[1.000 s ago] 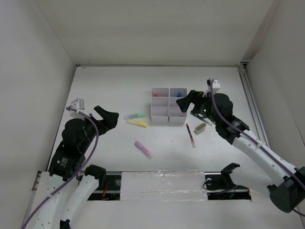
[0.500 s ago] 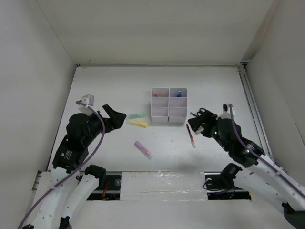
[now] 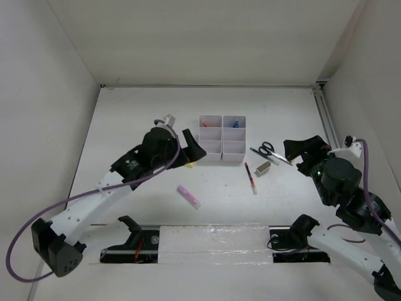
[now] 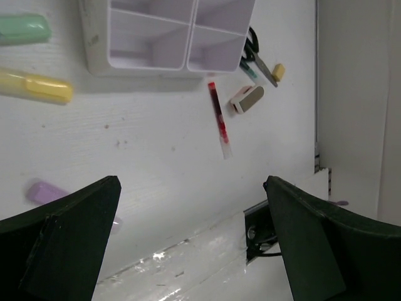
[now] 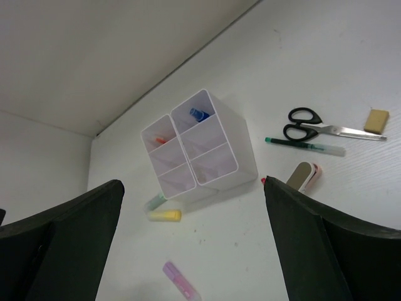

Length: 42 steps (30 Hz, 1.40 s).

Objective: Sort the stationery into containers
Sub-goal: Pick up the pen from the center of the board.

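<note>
Top external view: the left claw (image 3: 193, 150) hangs over the table (image 3: 138, 113) just left of the tray (image 3: 211, 155). It is spread wide with nothing between its fingers (the left wrist view agrees: only bare table shows between them). The right claw (image 3: 304, 149) is on the right side of the table, just right of the scissors (image 3: 269, 150), and is also wide and empty.

Tray: white, six square cells, two by three.
- Far right cell holds a blue piece (image 3: 235, 123).
- Far left cell holds a small red piece (image 3: 204, 124).
- The other four cells look bare in the right wrist view.

Loose on the table, right of the tray:
- the scissors, black handles toward the tray
- a thin green-capped pen (image 5: 304, 145) close alongside them
- a tan eraser block (image 5: 378, 119) just off the blade tips
- a beige-faced piece with a white and pink end (image 3: 263, 167)
- a red pen (image 3: 250, 177) just beside that piece

Left of the tray — the green highlighter (image 4: 22, 28) and the yellow highlighter (image 4: 37, 86) lie side by side, apart from each other. From above they are mostly hidden under the left arm. The pink highlighter (image 3: 188, 196) lies alone, nearer the arm bases.
</note>
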Each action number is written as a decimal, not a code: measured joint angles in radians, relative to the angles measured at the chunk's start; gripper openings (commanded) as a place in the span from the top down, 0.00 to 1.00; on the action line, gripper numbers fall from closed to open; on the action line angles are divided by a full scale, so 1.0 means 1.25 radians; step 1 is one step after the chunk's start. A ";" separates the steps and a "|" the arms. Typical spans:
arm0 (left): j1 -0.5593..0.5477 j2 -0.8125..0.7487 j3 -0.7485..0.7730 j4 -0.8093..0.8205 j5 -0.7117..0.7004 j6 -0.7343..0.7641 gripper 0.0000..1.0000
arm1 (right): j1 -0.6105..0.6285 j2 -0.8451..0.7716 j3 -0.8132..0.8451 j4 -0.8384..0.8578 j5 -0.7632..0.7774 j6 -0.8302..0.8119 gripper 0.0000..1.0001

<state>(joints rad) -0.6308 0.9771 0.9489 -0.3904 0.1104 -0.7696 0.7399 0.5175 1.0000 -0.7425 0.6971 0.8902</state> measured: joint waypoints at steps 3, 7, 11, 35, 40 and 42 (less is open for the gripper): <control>-0.141 0.073 0.004 0.023 -0.086 -0.072 0.00 | 0.000 0.000 -0.001 -0.018 0.010 -0.008 0.01; -0.262 0.170 0.007 0.029 -0.159 -0.152 0.00 | 0.000 -0.002 -0.008 -0.024 0.004 -0.041 0.03; -0.269 0.176 0.004 0.019 -0.229 -0.209 0.00 | 0.000 0.009 -0.039 -0.011 -0.056 -0.101 0.09; -0.206 -0.203 0.070 -0.320 -0.663 -0.140 0.00 | -0.077 0.550 -0.288 0.248 -0.368 -0.081 0.34; -0.206 -0.216 0.056 -0.327 -0.668 -0.131 0.00 | -0.074 0.590 -0.288 0.248 -0.369 -0.072 0.38; -0.206 -0.228 0.049 -0.324 -0.667 -0.125 0.00 | -0.073 0.606 -0.288 0.248 -0.369 -0.069 0.38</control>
<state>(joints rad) -0.8883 0.6922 1.0100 -0.7952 -0.7231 -0.9257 0.6487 1.2751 0.6395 -0.4320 0.2359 0.8043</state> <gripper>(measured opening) 0.997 0.622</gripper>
